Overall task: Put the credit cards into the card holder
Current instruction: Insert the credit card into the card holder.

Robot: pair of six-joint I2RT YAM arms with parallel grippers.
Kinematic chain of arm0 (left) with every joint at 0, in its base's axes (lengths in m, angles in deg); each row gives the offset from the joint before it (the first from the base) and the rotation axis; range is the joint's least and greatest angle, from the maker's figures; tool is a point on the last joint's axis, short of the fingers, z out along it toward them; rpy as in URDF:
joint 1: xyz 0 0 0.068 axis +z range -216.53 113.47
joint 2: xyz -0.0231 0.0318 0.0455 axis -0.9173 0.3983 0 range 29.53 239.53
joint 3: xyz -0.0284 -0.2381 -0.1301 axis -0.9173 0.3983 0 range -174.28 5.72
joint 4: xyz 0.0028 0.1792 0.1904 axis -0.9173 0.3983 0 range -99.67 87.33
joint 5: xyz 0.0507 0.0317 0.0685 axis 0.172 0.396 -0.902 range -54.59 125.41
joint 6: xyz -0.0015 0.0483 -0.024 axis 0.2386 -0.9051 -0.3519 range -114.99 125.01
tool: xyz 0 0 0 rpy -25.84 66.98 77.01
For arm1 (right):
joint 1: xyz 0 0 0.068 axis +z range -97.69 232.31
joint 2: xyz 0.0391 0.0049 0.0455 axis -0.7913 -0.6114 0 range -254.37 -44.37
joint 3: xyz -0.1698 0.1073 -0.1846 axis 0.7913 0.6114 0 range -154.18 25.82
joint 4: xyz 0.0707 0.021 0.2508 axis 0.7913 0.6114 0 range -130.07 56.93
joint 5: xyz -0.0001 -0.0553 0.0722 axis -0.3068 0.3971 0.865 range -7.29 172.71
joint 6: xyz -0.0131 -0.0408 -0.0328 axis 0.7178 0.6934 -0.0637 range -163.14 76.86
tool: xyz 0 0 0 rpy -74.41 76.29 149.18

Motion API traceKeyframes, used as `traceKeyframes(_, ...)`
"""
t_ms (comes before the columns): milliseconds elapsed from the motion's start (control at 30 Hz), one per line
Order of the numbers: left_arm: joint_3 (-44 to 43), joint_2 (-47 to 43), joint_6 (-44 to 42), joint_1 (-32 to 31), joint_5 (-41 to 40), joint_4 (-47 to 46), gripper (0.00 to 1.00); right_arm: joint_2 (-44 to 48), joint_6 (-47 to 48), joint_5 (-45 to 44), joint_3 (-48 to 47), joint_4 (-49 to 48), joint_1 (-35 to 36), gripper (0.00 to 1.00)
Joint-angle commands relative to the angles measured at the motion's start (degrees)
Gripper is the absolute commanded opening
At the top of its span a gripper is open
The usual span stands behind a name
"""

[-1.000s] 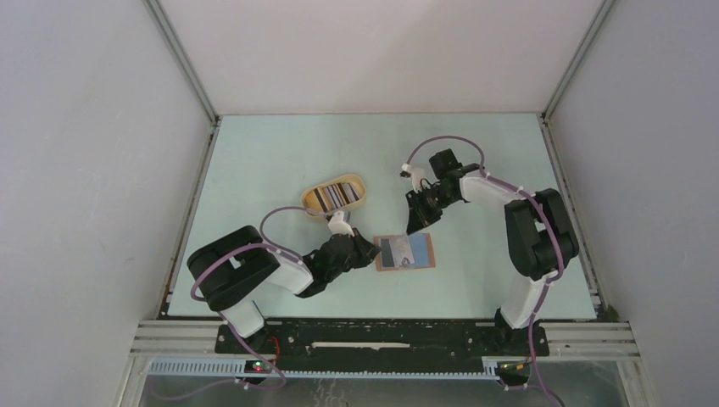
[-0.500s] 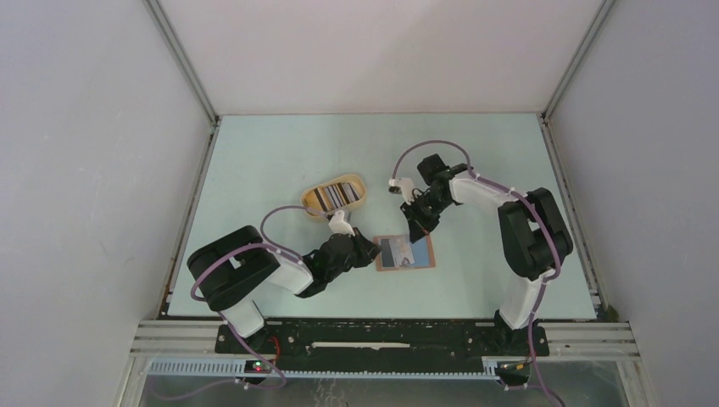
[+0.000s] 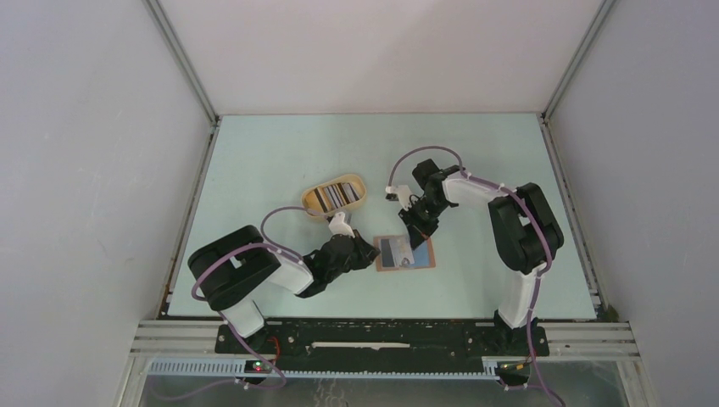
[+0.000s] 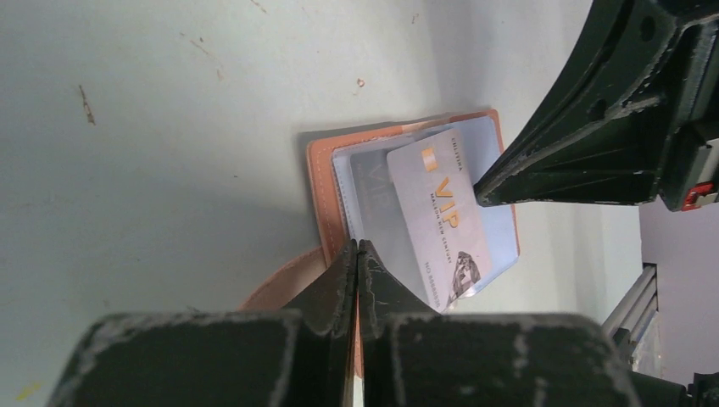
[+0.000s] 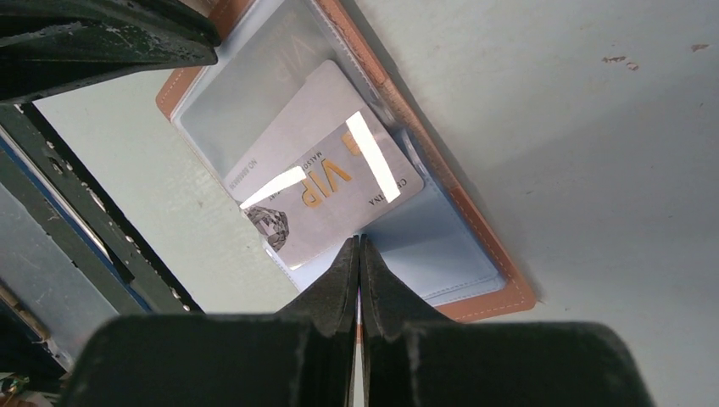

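Card holder (image 5: pixel 462 254) lying open, reddish-brown, clear-sleeved, silver VIP card (image 5: pixel 331 199) atop

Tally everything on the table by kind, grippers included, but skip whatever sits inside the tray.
Card holder: 1
VIP card: 1
Tray: 1
Grippers: 2, the left gripper and the right gripper
Total: 5

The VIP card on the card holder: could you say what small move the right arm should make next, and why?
Probably nudge the VIP card deeper into the card holder with the shut right gripper, whose tip sits at its edge: the card lies skewed, partly sticking out.
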Motion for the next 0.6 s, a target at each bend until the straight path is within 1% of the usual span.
traceKeyframes(0,-1.79,0.79,-1.47,0.08,0.15,1.80,0.04,-0.97,0.44,1.71,-2.44,1.34,0.23,0.07)
traceKeyframes(233,-2.88,1.39,-1.93,0.01,1.17,2.92,0.03,-2.89,-0.39,5.01,-3.18,2.12,0.38,0.07)
traceKeyframes(567,-3.31,1.60,-2.31,0.00,1.60,3.20,0.03,-3.55,-1.31,5.64,-3.19,1.41,1.49,0.08)
